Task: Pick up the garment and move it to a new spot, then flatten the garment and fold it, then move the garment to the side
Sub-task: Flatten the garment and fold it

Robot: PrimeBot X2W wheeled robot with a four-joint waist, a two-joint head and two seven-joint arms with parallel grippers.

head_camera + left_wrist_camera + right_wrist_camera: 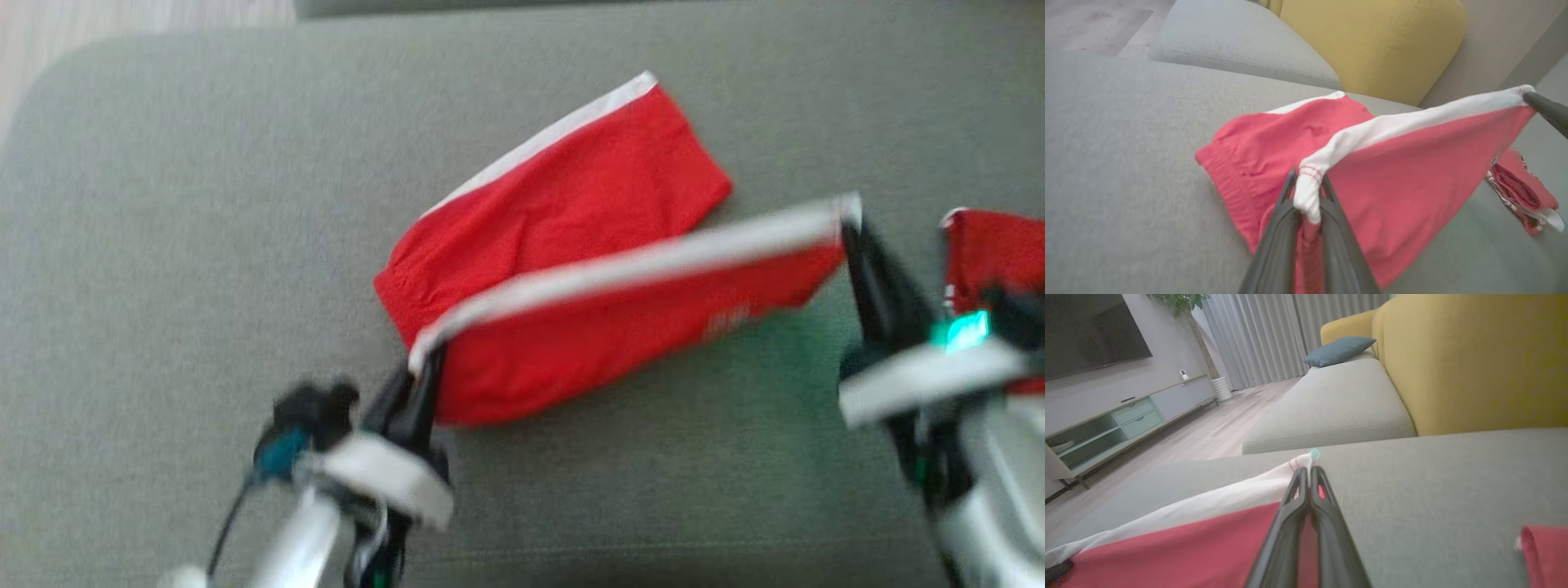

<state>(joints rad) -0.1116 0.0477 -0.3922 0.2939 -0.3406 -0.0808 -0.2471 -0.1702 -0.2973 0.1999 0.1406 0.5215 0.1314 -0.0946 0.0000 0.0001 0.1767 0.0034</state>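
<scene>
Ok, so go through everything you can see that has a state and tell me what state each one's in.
left tool: shut on the red garment
right tool: shut on the red garment
red garment: one white-trimmed edge lifted and stretched between the tools, rest lying on the grey cushion
second red garment: bunched, lying on the cushion
television: screen dark

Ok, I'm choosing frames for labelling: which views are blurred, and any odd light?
Head view: motion-smeared, left gripper, right gripper and red garment all soft; green glow tints the sofa seat. Left wrist view: slightly soft, garment washed pinkish. Right wrist view: sharpest, fingers crisp.
</scene>
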